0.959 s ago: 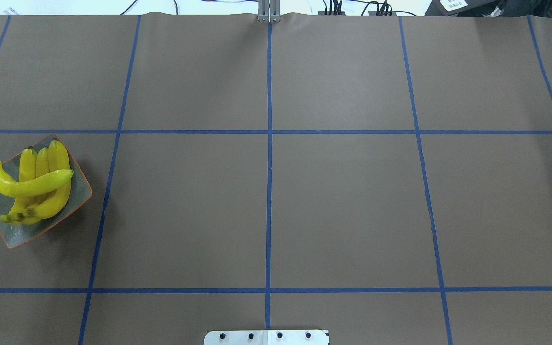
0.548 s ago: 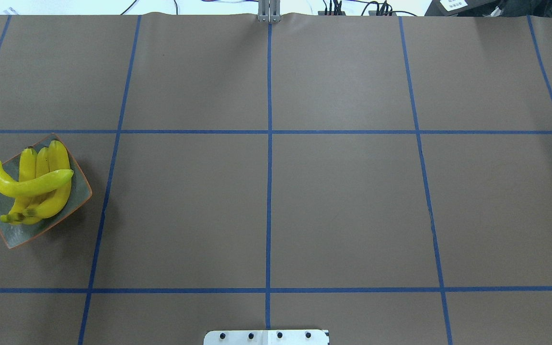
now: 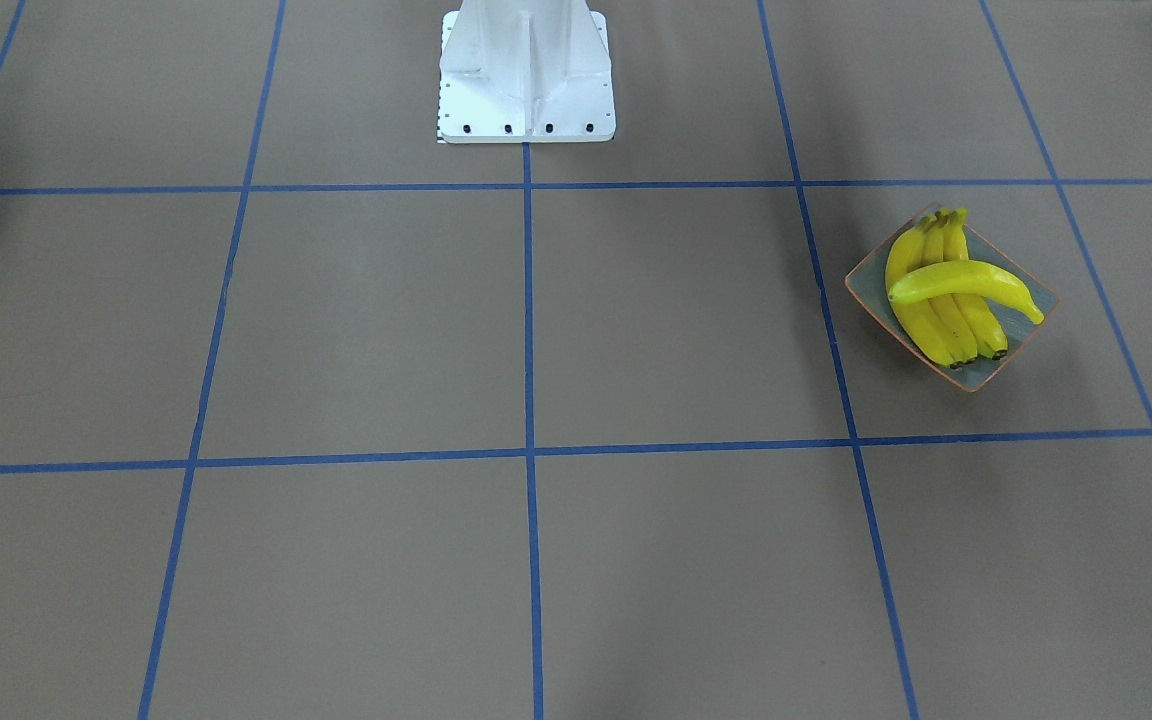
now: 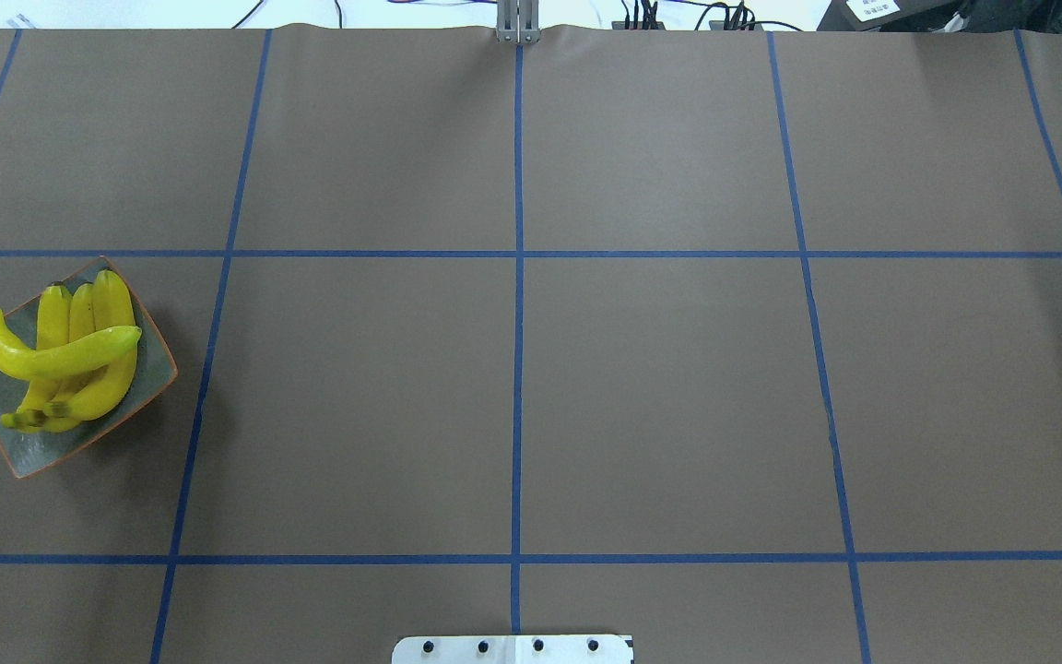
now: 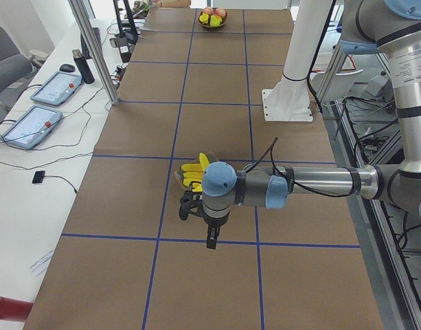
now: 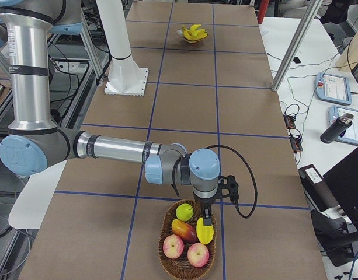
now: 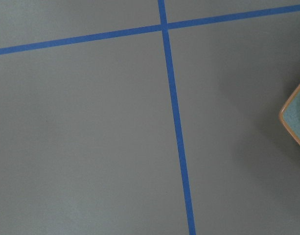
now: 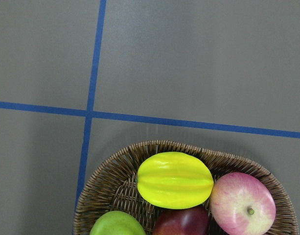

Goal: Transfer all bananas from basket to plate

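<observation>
Bananas [image 4: 61, 355]: lay heaped on the plate, several side by side and one crosswise on top, on the robot's left side of the table.
Plate [image 4: 26, 461]: sat flat on the brown table [image 4: 660, 397], just beside a blue tape line [image 4: 208, 369], well apart from the basket.
Left gripper [image 5: 209, 239]: hung pointing down over the table near the plate, touching nothing; seen only from the side, so could not be told whether spread or closed.
Right gripper [image 6: 207, 217]: hung pointing down above the basket's edge; finger state likewise impossible to tell.
Basket [image 8: 115, 186]: wicker, stood at the table's right end; held a yellow ribbed fruit [image 8: 174, 179], two pink apples [image 8: 242, 203], a green fruit [image 8: 116, 225] and a dark red fruit [image 8: 181, 223].
Robot base [image 3: 526, 80]: white, stood on the centre tape line at the table's edge.
</observation>
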